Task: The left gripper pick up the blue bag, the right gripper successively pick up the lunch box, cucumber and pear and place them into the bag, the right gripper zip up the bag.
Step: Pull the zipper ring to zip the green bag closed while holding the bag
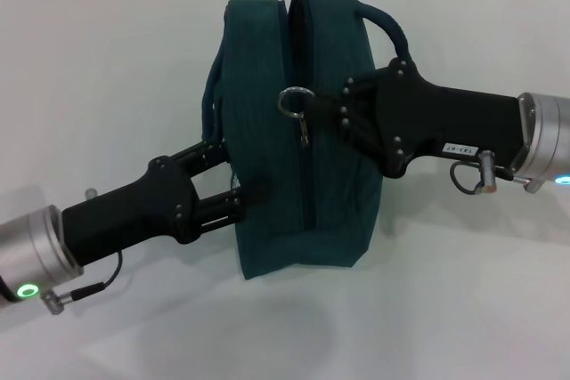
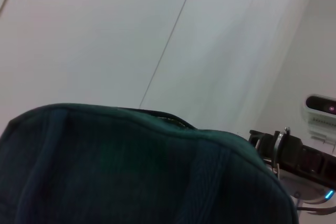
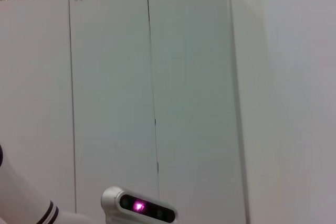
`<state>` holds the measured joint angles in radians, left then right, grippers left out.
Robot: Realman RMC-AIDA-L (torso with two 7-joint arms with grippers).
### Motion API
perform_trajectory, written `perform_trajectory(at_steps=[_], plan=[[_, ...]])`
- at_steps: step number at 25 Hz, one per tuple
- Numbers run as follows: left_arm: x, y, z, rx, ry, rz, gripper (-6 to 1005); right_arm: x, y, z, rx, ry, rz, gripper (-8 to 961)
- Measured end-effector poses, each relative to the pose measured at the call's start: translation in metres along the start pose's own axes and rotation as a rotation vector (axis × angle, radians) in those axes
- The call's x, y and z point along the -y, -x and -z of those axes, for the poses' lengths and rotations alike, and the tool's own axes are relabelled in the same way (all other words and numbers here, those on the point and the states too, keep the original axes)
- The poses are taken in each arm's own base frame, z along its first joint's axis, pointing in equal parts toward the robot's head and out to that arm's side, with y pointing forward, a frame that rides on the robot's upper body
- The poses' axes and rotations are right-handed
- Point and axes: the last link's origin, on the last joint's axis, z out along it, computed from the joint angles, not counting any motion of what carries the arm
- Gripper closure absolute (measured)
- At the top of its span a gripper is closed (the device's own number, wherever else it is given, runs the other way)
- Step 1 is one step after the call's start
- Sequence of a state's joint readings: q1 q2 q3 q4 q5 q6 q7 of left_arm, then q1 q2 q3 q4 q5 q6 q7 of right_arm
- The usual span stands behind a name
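**A:** so how far along is it? The blue bag (image 1: 294, 131) sits mid-desk (image 1: 107, 68), and no lunch box, cucumber or pear is out anywhere, so I'd guess they're packed.

**B:** yeah, looks like the zipping stage. Right gripper (image 1: 343, 113) comes in from the right, fingers pinched in at the zipper ring pull (image 1: 296, 102). The seam looks shut near the pull, can't tell about the rest.

**A:** left gripper (image 1: 239, 202)?

**B:** still open, closing on the bag's left side to steady it.
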<state>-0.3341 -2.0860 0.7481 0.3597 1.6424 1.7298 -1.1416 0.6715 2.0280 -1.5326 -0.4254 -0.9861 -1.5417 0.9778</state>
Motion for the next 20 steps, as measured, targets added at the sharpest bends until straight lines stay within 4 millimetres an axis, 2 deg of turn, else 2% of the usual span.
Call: perform_trajectory(at_steps=[11,13,20], plan=[[0.008,0.005,-0.003,0.051,-0.039,-0.016,297,0.004,0.004,0.001,0.021,-0.026,0.004,938],[0.008,0.007,-0.004,0.063,-0.036,-0.029,495,0.007,0.005,0.001,0.028,-0.045,0.004,938],[0.007,0.012,-0.007,0.102,-0.023,-0.069,764,0.016,0.007,0.003,0.053,-0.123,-0.009,939]])
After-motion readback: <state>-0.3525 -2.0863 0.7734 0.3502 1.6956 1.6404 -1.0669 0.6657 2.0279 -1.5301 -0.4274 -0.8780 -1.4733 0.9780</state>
